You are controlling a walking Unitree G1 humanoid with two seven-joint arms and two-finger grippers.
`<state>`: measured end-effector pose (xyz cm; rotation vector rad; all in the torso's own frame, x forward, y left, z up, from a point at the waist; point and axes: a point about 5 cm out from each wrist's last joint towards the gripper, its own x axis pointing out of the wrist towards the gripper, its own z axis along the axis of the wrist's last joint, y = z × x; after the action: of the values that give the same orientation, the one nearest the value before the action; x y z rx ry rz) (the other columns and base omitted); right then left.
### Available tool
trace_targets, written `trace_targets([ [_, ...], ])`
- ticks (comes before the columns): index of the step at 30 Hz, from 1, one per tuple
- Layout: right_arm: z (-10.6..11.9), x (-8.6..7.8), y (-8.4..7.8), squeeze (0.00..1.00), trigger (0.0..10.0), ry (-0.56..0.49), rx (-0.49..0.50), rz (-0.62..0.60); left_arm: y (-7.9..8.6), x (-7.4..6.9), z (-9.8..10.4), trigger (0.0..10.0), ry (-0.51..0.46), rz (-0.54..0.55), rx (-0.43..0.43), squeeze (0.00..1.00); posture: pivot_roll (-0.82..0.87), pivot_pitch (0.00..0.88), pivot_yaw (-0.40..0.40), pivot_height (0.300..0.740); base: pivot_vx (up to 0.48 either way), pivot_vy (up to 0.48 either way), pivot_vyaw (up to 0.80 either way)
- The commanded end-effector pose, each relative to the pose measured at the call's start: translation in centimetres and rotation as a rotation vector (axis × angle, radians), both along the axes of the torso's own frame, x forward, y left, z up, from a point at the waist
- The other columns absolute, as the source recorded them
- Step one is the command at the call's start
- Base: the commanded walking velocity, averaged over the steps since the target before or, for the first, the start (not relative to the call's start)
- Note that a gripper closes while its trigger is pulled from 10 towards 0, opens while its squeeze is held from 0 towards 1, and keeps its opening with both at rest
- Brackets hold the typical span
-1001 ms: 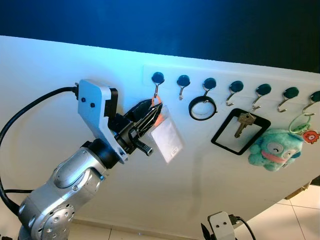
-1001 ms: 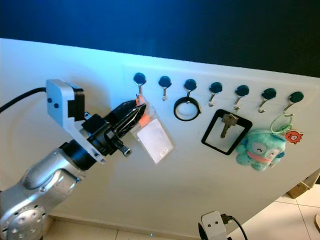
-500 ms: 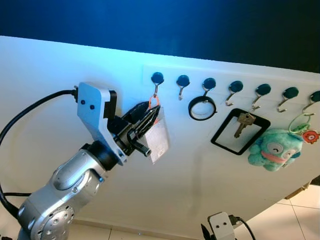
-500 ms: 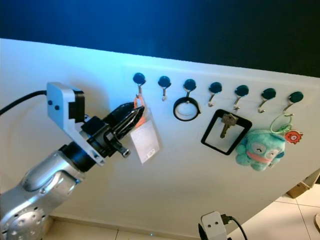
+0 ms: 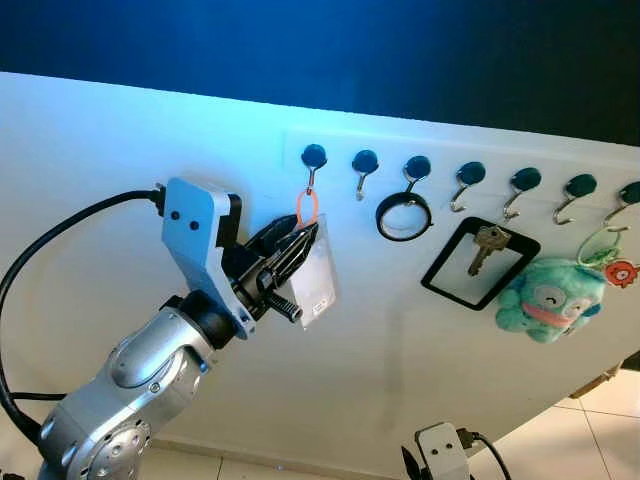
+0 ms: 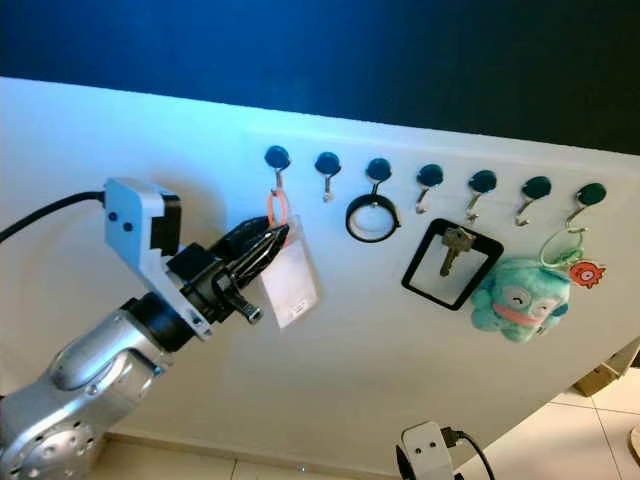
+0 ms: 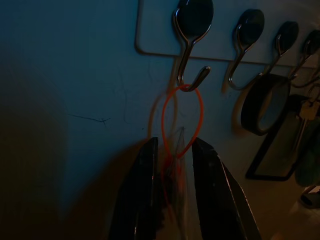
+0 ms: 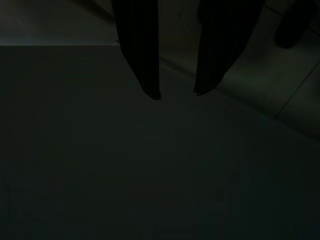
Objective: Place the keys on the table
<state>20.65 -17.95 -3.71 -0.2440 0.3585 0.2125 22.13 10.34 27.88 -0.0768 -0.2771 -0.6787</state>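
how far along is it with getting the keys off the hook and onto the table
Early. Done: the left gripper has reached the badge holder under the first hook, its fingers either side of the top. In hand: keeping still there; the orange loop hangs on that hook. Left: unhooking, carrying, setting down. The right gripper hangs idle, open.

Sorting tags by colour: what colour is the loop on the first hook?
Orange loop, clearest in the left wrist view.

A row of dark-capped metal hooks (image 5: 471, 183) lines the white wall (image 5: 120, 140). From them hang a black ring (image 5: 404, 215), a black rectangular frame (image 5: 455, 278) and a teal plush toy (image 5: 545, 302).
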Motion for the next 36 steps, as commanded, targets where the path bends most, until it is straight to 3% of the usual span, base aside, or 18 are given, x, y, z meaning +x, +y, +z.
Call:
trace_targets([
  [1,-0.6,-0.9,-0.4,0.00,10.0,0.031,-0.007,-0.011,0.1,0.1,-0.2,7.9,0.002,0.012,0.011,0.00,0.13,0.148,-0.047,0.740,0.000,0.000,0.00],
  [2,-0.6,-0.9,-0.4,0.00,10.0,0.032,-0.008,-0.011,0.1,0.1,-0.1,4.4,0.000,0.016,0.005,0.00,0.13,0.147,-0.045,0.740,0.000,0.000,0.00],
  [6,-0.7,-1.0,-0.4,0.00,10.0,0.034,-0.007,-0.010,0.2,0.2,-0.1,4.2,-0.001,0.021,-0.004,0.00,0.13,0.148,-0.045,0.740,0.000,0.000,0.00],
  [13,-0.7,-1.0,-0.2,0.00,10.0,0.035,-0.004,-0.006,0.3,0.2,0.1,3.0,-0.004,0.028,-0.010,0.00,0.14,0.150,-0.045,0.740,0.000,0.000,0.00],
  [14,-0.7,-1.0,-0.2,0.00,10.0,0.035,-0.004,-0.005,0.3,0.2,0.1,3.1,-0.005,0.030,-0.010,0.00,0.14,0.152,-0.044,0.740,0.000,0.000,0.00],
  [15,-0.7,-1.0,-0.2,0.00,10.0,0.036,-0.004,-0.005,0.3,0.2,0.1,4.4,-0.005,0.030,-0.011,0.00,0.14,0.152,-0.044,0.740,0.000,0.000,0.00],
  [16,-0.7,-1.0,-0.2,0.00,10.0,0.036,-0.004,-0.005,0.3,0.2,0.1,4.4,-0.005,0.030,-0.011,0.00,0.14,0.152,-0.044,0.740,0.000,0.000,0.00],
  [18,-0.7,-1.1,-0.2,0.00,10.0,0.036,-0.004,-0.004,0.4,0.2,0.1,10.0,-0.007,0.040,-0.007,0.00,0.14,0.155,-0.044,0.740,0.000,0.000,0.00],
  [24,-0.8,-1.1,-0.1,0.00,10.0,0.039,-0.004,-0.006,1.1,0.3,1.2,10.0,-0.080,0.124,-0.008,0.00,0.14,0.157,-0.041,0.740,0.000,0.000,0.00],
  [36,-0.9,-1.2,-0.1,0.00,10.0,0.041,-0.003,-0.006,2.5,-0.3,1.5,10.0,-0.088,0.124,0.011,0.00,0.14,0.158,-0.039,0.740,0.000,0.000,0.00],
])
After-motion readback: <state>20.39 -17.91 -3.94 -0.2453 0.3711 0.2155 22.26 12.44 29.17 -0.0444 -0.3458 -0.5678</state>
